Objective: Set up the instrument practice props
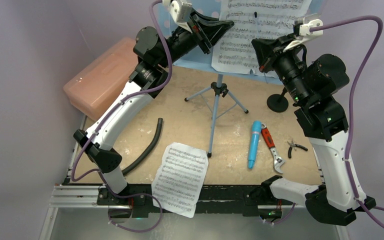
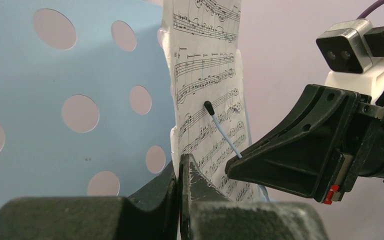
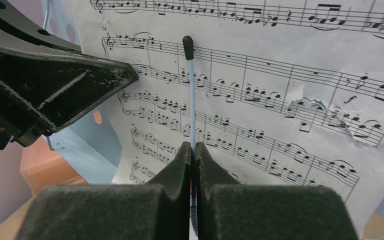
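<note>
Overhead, left pincer (image 2: 180,162) pinching sheet-music page (image 2: 205,75) edge, right pincer (image 3: 193,150) pinching thin blue rod (image 3: 192,100), pink case (image 1: 102,75) shut.

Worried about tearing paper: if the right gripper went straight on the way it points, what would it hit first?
Probably the sheet-music page on the music stand: the right gripper, shut on the stand's thin blue wire, points squarely at it. Depth is unclear from here.

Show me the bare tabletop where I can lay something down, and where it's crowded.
Widest bare patch: between the black hose and the tripod legs, beyond the loose sheet. A narrower strip lies between the tripod's front leg and the turquoise microphone. Crowded: right side, where microphone, wrench, pliers and mic stand base cluster.
</note>
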